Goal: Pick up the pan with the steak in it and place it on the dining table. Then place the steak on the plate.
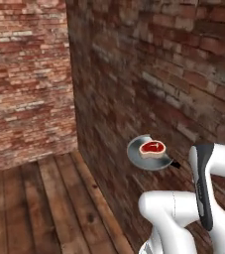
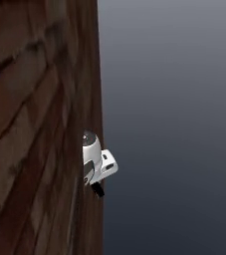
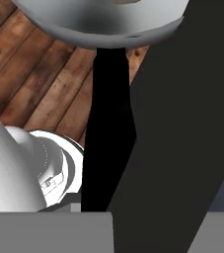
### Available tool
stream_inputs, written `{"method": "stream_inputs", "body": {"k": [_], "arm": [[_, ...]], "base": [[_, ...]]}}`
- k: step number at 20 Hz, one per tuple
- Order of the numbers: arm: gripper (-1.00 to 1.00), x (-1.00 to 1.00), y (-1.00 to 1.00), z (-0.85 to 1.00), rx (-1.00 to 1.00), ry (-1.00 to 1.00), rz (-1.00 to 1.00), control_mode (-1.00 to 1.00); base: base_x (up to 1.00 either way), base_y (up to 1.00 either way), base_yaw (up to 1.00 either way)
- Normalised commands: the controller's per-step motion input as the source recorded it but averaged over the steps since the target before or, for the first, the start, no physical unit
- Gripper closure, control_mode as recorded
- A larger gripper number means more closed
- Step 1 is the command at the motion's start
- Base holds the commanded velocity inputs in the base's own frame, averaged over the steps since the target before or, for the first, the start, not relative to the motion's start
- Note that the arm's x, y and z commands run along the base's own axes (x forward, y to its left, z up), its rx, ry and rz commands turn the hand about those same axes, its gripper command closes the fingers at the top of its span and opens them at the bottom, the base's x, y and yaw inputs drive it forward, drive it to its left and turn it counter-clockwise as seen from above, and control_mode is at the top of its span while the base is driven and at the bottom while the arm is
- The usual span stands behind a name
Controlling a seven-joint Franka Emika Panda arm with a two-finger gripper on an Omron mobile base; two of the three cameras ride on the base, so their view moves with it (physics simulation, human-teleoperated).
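Note:
The grey pan [image 1: 144, 155] hangs in the air close to the brick wall, with the red steak [image 1: 152, 148] lying in it. Its black handle [image 1: 175, 163] points right toward my white arm, and the brick wall hides the hand there. In the hand view the pan's grey inside [image 3: 98, 22] is at the top. The black handle [image 3: 109, 128] runs straight down from it to my gripper, which is shut on it. In the right base view my gripper [image 2: 98, 188] pokes out past the wall's edge. The dining table and the plate are out of view.
A dark brick wall [image 1: 173, 74] stands right beside the pan and arm, and a lighter brick wall [image 1: 25, 74] is at the far left. Wooden floor planks [image 1: 39, 208] lie below. My own arm links [image 1: 183, 213] are in the lower right.

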Motion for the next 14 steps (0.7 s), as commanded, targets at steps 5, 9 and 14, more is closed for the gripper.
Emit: {"method": "stream_inputs", "body": {"k": [5, 9, 14], "arm": [[1.0, 0.0, 0.0, 0.0, 0.0, 0.0, 0.0, 1.0], [1.0, 0.0, 0.0, 0.0, 0.0, 0.0, 0.0, 1.0], [1.0, 0.0, 0.0, 0.0, 0.0, 0.0, 0.0, 1.0]], "base": [[1.0, 0.0, 0.0], [1.0, 0.0, 0.0], [0.97, 0.0, 0.08]]}}
